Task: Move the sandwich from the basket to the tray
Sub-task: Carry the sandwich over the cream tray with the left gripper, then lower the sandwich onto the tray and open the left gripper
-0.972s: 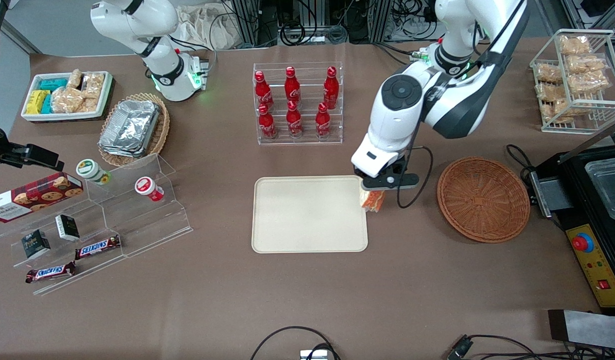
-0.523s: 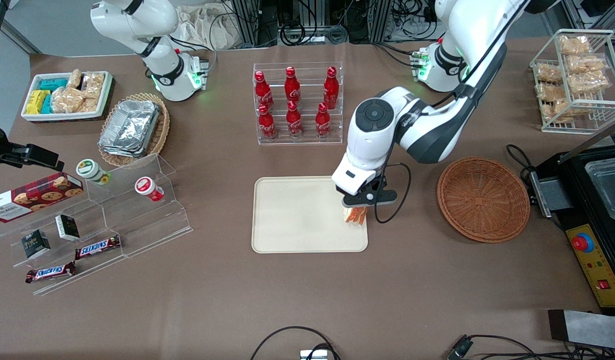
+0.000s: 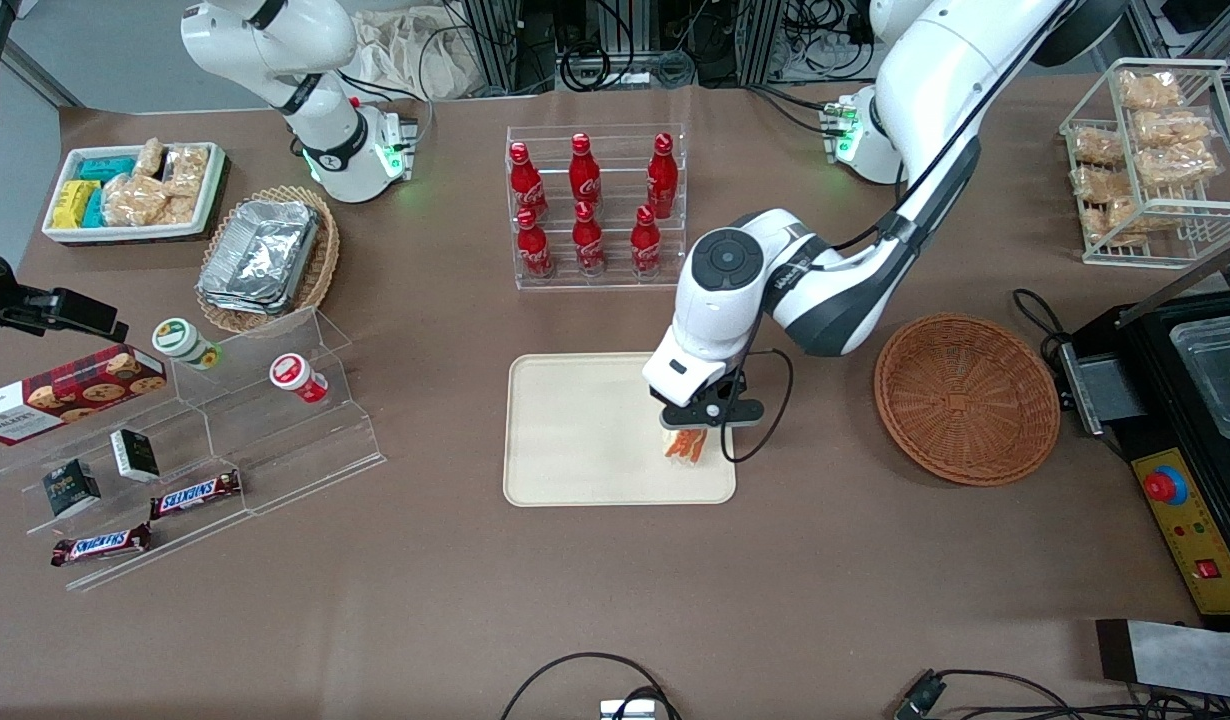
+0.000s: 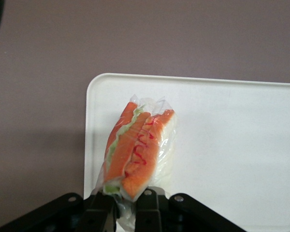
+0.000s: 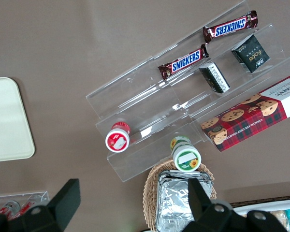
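Note:
The wrapped sandwich (image 3: 686, 446) (image 4: 137, 152), orange and green along its cut edge, hangs over the cream tray (image 3: 585, 430) (image 4: 232, 135), near the tray's corner closest to the front camera at the basket end. My gripper (image 3: 697, 424) (image 4: 127, 205) is shut on the sandwich's wrap, well above the tray. The round reddish-brown basket (image 3: 965, 398) sits beside the tray toward the working arm's end, with nothing in it.
A clear rack of red cola bottles (image 3: 595, 210) stands farther from the front camera than the tray. A wire rack of bagged snacks (image 3: 1145, 150) and a black machine (image 3: 1195, 420) lie past the basket. A stepped acrylic stand (image 3: 205, 450) is toward the parked arm's end.
My gripper has carried the sandwich from the tray's edge nearest the basket to over the tray, moving nearer to the front camera and lower.

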You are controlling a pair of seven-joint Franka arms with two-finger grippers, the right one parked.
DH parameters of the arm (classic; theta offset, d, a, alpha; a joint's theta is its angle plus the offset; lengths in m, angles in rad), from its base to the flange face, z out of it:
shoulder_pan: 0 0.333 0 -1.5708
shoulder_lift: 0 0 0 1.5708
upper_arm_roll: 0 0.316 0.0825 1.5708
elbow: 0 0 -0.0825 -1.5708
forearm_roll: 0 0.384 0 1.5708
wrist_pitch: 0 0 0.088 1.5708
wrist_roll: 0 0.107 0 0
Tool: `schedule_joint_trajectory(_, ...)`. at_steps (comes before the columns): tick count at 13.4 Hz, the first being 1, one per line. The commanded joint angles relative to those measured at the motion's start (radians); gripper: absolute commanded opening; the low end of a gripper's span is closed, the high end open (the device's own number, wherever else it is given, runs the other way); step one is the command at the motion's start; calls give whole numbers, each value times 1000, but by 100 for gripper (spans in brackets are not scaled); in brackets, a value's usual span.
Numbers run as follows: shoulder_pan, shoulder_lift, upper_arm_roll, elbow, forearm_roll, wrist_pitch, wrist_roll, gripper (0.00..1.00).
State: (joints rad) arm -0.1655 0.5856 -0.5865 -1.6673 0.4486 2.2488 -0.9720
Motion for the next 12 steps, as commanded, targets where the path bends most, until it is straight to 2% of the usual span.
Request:
schedule_joint_trajectory(1,-26,51,5,31,44,37,-43,8)
schedule_joint_trajectory(12,-46,154,5,26,248,63,-217,9)
